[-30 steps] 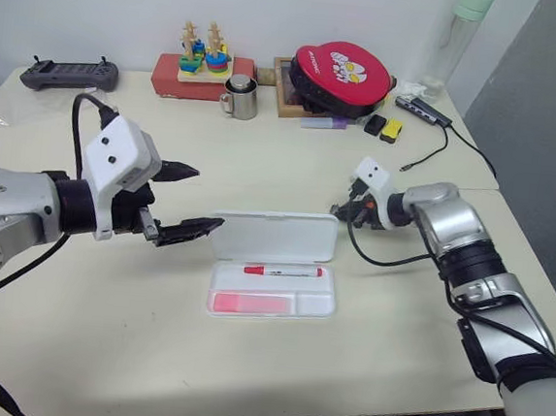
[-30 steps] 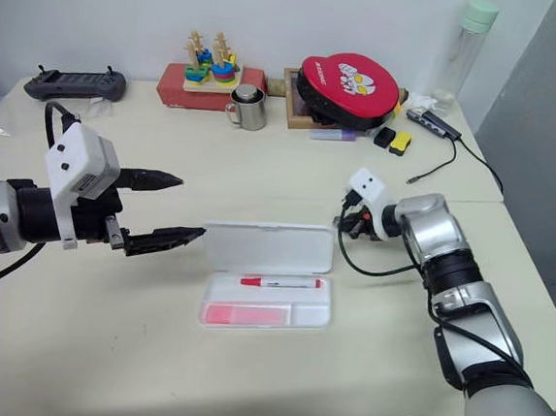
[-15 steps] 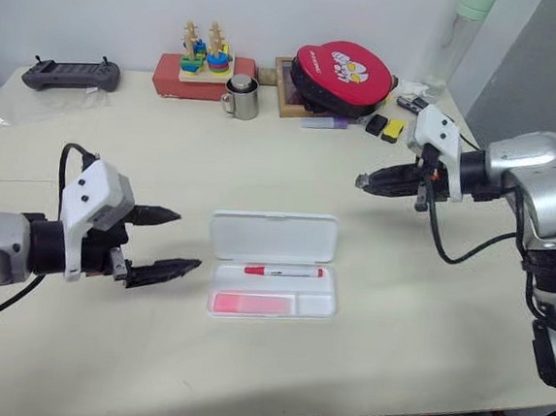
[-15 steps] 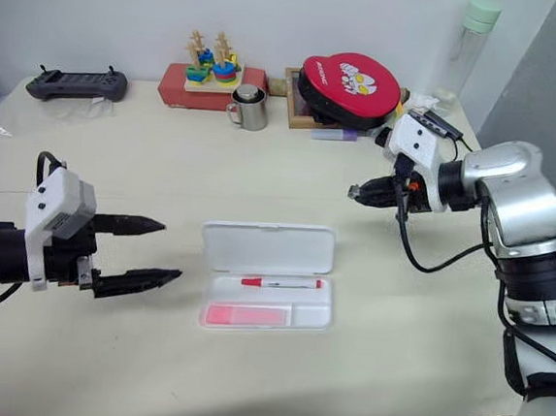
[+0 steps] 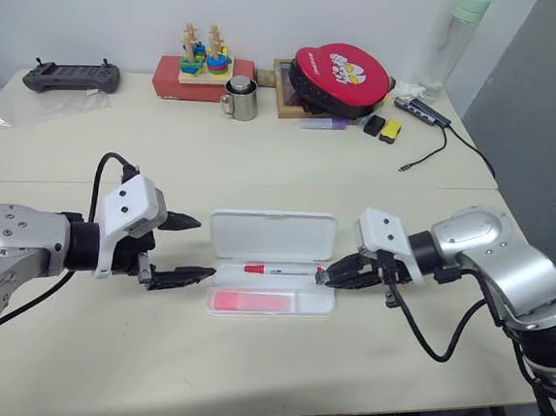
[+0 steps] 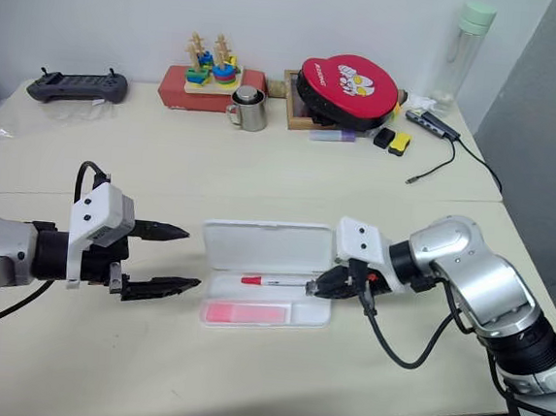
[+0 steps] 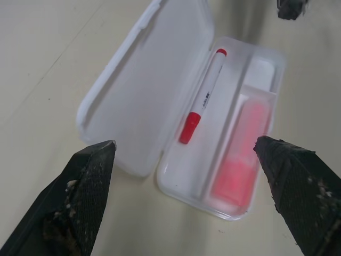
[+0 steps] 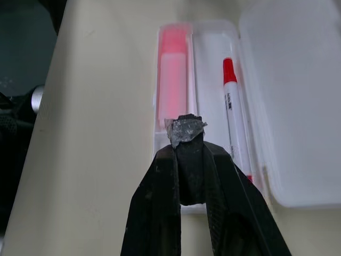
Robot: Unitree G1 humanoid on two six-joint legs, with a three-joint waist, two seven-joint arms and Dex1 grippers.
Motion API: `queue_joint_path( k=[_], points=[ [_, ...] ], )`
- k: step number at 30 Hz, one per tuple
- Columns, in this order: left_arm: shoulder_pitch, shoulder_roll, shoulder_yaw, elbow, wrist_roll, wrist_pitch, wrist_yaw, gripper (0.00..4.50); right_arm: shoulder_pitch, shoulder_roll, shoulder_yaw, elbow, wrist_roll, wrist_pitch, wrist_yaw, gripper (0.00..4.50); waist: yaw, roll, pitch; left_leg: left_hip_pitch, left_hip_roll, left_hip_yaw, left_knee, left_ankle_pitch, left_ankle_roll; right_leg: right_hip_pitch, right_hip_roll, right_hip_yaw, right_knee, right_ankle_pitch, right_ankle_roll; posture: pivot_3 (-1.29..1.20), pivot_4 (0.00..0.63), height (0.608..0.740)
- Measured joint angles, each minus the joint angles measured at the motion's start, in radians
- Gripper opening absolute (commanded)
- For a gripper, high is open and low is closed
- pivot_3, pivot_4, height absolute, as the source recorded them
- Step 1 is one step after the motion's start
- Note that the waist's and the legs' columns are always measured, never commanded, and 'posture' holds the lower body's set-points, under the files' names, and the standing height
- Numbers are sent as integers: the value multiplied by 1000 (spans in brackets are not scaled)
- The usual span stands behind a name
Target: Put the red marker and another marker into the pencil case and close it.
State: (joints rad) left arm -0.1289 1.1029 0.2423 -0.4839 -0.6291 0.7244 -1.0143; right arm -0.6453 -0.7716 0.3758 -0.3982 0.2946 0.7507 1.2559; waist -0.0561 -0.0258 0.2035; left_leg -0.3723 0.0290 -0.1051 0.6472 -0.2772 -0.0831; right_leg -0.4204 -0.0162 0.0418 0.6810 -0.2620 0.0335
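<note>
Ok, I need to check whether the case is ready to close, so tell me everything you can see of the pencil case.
The pencil case is a white, glossy plastic box with rounded corners, lying open on the table with its hinged lid flat behind the shallow tray. A divider splits the tray: the red marker lies in the lane next to the lid, the pink highlighter in the outer lane. It is not yet closed.

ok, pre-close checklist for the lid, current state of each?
1. red marker in the pencil case tray: ok.
2. pink highlighter in the front compartment: ok.
3. Both lying flat below the rim: cannot tell.
4. Lid lies open flat on the table, not yet closed: not ok.
5. left end effector open, beside the case's left end, touching nothing: ok.
6. right end effector closed on a small dark object, at the tray's right end; contact with the case: cannot tell.
</note>
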Motion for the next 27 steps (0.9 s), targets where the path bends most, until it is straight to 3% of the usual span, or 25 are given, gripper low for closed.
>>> queue_joint_path(
  k=[3, 13, 15, 27],
  points=[
    [-25, -3, -35, 57, 36, -25, 0, 4500, 14, 82, 51, 0, -11, 5, -72, 263, -3, 0, 0, 1, 1, 0, -1, 0, 0, 0, 1, 0, 0, 0, 0, 0, 150, 740],
    [-42, -6, -42, 67, 39, -28, -1, 4500, 29, 80, 100, 31, -77, -26, -105, 263, 0, 0, 0, 0, 0, -1, 0, 0, 0, 0, 1, -1, 0, 0, 0, 0, 150, 740],
    [-42, -6, -42, 66, 39, -28, 0, 4500, 29, 80, 103, 31, -83, -27, -106, 962, 0, 0, 0, 0, 0, -1, 0, 0, 0, 0, 1, 0, 0, 0, 0, 0, 150, 740],
    [-42, -7, -42, 65, 38, -14, 1, 4500, 30, 70, 108, 33, -79, -34, -105, 3721, 0, 0, 0, 0, 0, -1, 0, 0, 0, 0, 1, 0, 0, 0, 0, 0, 150, 740]
  ],
)
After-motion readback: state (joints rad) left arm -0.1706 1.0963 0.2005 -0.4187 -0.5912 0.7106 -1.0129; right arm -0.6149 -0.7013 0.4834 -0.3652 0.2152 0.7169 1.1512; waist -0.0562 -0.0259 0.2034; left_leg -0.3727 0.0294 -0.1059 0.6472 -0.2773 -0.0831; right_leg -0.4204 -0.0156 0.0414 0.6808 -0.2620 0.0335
